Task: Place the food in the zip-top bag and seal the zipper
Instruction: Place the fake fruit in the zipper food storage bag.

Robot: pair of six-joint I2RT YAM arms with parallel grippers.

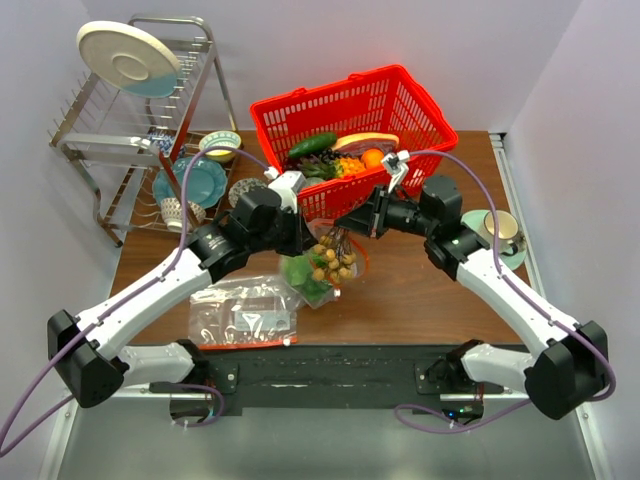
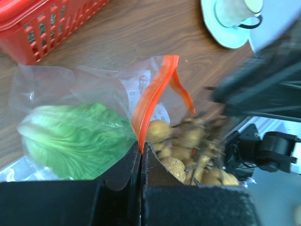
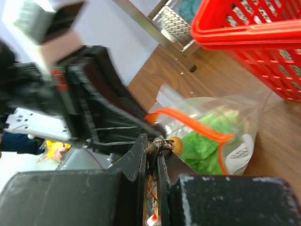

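The bunch of brown fruits [image 2: 186, 141] hangs at the mouth of the zip-top bag [image 1: 318, 285]. Let go off-centre, it could snag the rim or spill onto the tabletop [image 1: 420, 290], since only one side of the mouth is held up. The left gripper [image 2: 141, 149] is pinched tight on the red-orange zipper [image 2: 149, 96]; a slip there would let the limp bag fold. The right gripper [image 3: 151, 142] is clamped narrow on the bunch's stem. The bag, clear and crinkly, stands just before the red basket [image 1: 400, 85] with the napa cabbage [image 2: 75, 139] inside; the cucumber [image 1: 312, 145] lies in the basket
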